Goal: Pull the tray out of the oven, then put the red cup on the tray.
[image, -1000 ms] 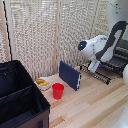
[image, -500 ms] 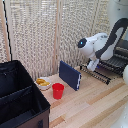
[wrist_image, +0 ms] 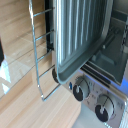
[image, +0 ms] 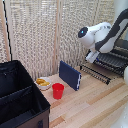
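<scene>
Tray [wrist_image: 82,37], ribbed grey metal, fills the wrist view, sticking out of the oven [wrist_image: 107,82] front above two knobs [wrist_image: 81,89]; a wire rack [wrist_image: 42,55] hangs beside it. Hand visible in the exterior view, but cannot tell if open or closed. Exterior view: white arm [image: 102,32] reaches to the oven at the exterior view's right. Light wood counter [image: 95,107], woven screen wall [image: 45,35] behind. Red cup [image: 58,90] stands on the counter, near a white bowl [image: 42,83], a navy slab [image: 70,75] leaning upright, and a black case [image: 20,97]. Oven blurry, partly cropped.
</scene>
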